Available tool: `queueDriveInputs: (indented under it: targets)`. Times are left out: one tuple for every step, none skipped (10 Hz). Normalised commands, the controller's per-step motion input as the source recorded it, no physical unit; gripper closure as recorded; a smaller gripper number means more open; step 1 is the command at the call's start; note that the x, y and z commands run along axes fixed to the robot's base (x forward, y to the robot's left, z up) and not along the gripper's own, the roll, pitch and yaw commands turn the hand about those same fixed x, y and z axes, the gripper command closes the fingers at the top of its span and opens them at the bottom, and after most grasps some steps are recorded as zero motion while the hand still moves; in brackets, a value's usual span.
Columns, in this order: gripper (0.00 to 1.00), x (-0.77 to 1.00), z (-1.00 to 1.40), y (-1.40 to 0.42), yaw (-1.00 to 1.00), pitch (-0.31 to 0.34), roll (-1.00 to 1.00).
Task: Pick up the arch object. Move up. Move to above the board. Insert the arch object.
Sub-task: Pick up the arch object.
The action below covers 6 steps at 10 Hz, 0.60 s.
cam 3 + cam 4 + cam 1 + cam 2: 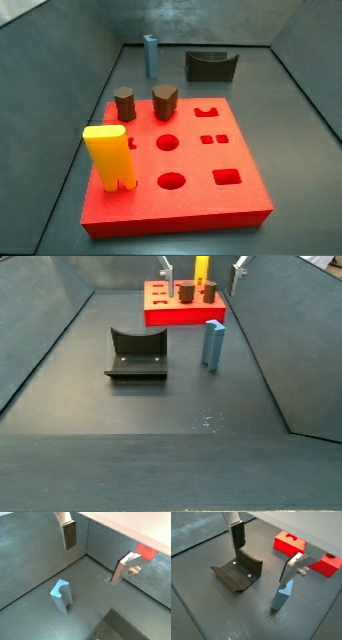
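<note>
The arch object (282, 598) is a slim, pale blue-grey block standing upright on the dark floor, also seen in a wrist view (60, 596) and in both side views (151, 55) (213, 344). It stands apart from the red board (187, 190), which has cut-out holes in its top. My gripper (260, 564) hangs well above the floor and is open, with nothing between its fingers (69, 534). The arch object lies below and to one side of the gripper (92, 564), close under one finger (291, 569).
The dark fixture (136, 353) stands on the floor next to the arch object. On the board are a tall yellow two-legged piece (110, 155) and two dark pegs (164, 101). Grey walls (267, 326) close in the floor.
</note>
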Motion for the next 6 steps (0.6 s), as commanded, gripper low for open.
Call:
queueDriveInputs:
  targets:
    - [0.00,-0.16,-0.16,-0.08,-0.79,-0.011,-0.03]
    - [0.00,0.00,-0.29,-0.03,-1.00,-0.106,-0.08]
    - [0.00,0.00,-0.29,-0.02,-1.00,-0.107,-0.08]
    - [0.00,0.00,-0.31,-0.03,-1.00,-0.103,-0.06]
    - [0.00,0.00,-0.32,-0.03,-1.00,-0.099,-0.06]
    - [0.00,0.00,-0.34,-0.02,-1.00,-0.080,-0.05]
